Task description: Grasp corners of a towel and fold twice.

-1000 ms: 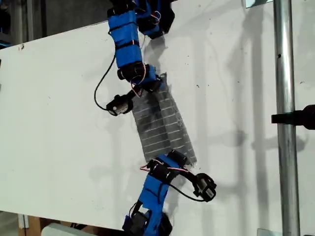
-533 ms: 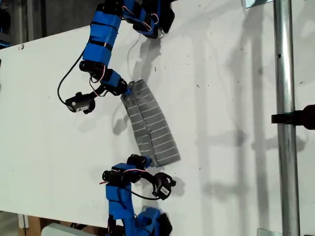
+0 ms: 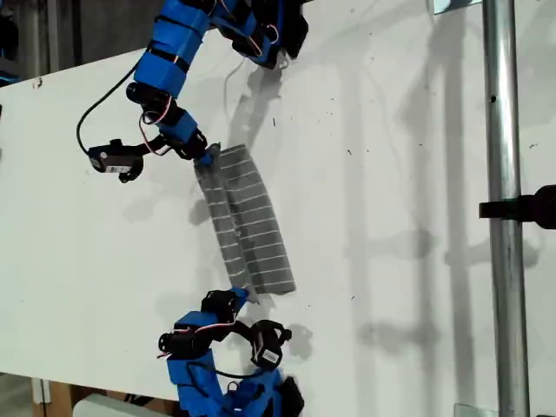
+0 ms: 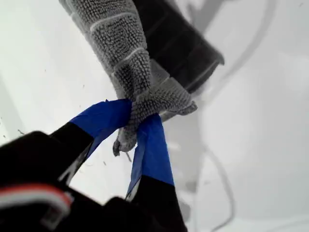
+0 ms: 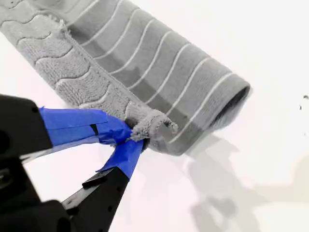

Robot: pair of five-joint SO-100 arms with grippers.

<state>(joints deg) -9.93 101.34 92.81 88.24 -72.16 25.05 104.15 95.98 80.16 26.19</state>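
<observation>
Clamping narrowly with the blue-taped jaws of my first gripper (image 4: 133, 123) on one frayed corner (image 4: 166, 99) of the grey, pale-striped, soft cloth towel (image 4: 118, 43). Pinching likewise with my second gripper (image 5: 131, 137) on another corner (image 5: 153, 122), jaws nearly closed on the fabric. Held up folded into a long strip above the flat white table (image 3: 408, 217) in the exterior view, stretching between two blue arms, one at each end. Not showing there which arm is first.
</observation>
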